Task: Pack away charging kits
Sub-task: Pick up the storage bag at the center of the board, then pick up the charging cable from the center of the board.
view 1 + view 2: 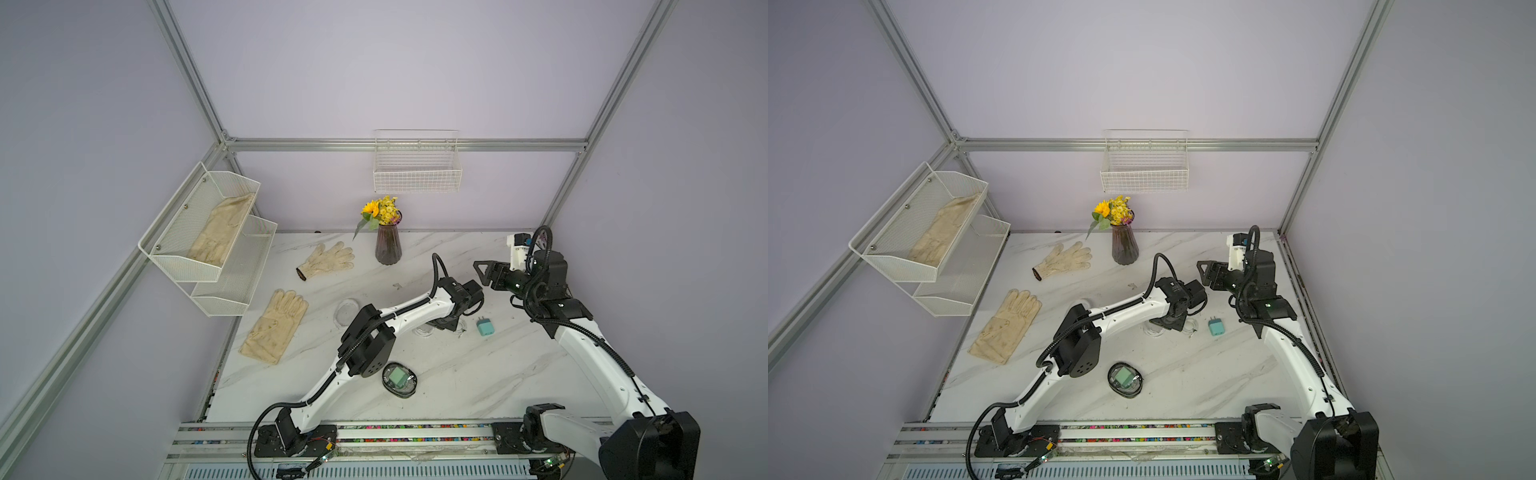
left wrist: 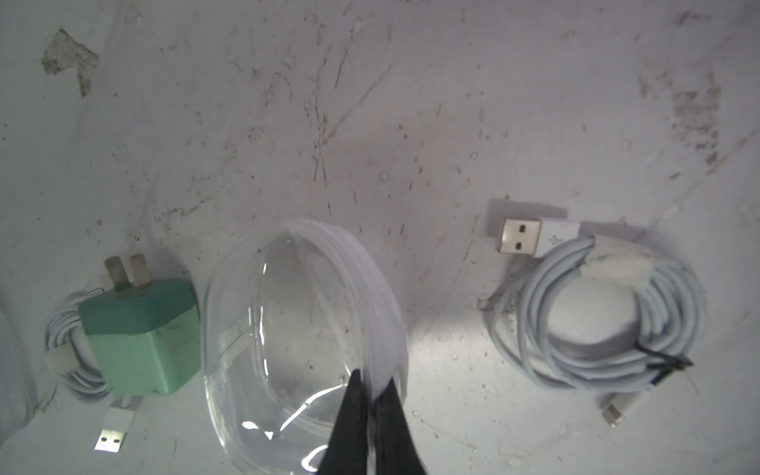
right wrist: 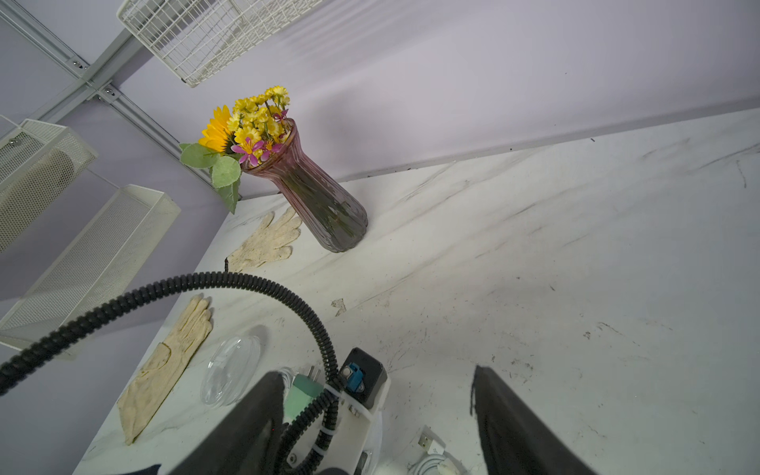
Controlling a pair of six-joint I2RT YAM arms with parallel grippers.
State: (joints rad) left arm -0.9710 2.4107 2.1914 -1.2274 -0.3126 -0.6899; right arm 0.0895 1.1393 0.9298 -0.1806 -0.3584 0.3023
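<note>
No words or numbers legible anywhere. One sign only: a faint USB trident symbol on the white shell of the USB plug (image 2: 553, 239), at the end of the coiled cable (image 2: 596, 329), right of centre in the left wrist view. Tiny white marking on the left arm (image 1: 454, 286) wrist joint, both top views: too small to read.

glossy clear plastic case (image 2: 288, 320), scuffed marble-look table (image 2: 411, 103)

Teal plug adapter (image 2: 140, 337), white coiled cable (image 2: 592, 364) — grey-veined white marble table (image 2: 411, 123).
</note>
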